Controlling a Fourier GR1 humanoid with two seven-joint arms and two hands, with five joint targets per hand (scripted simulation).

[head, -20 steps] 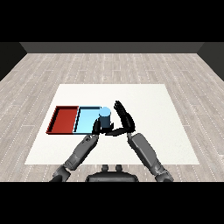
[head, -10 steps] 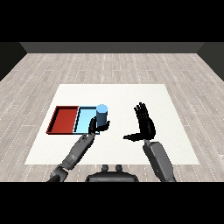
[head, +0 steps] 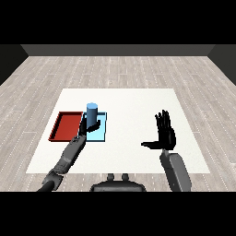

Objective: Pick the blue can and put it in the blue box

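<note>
The blue can (head: 92,112) stands upright over the light blue tray (head: 101,133), near its left part. My left hand (head: 87,129) is curled round the can's lower half, so the can's base is hidden. Left of it lies the red tray (head: 66,126), touching the blue one. My right hand (head: 164,134) is far to the right above the white table, fingers straight and spread, thumb pointing left, holding nothing.
The white table (head: 129,106) stretches around the trays, with bare surface between the blue tray and my right hand. A grey plank floor surrounds the table.
My right hand has let go of the can and swung away to the right. My left hand has carried the can leftward, from the blue tray's right edge to over the tray.
</note>
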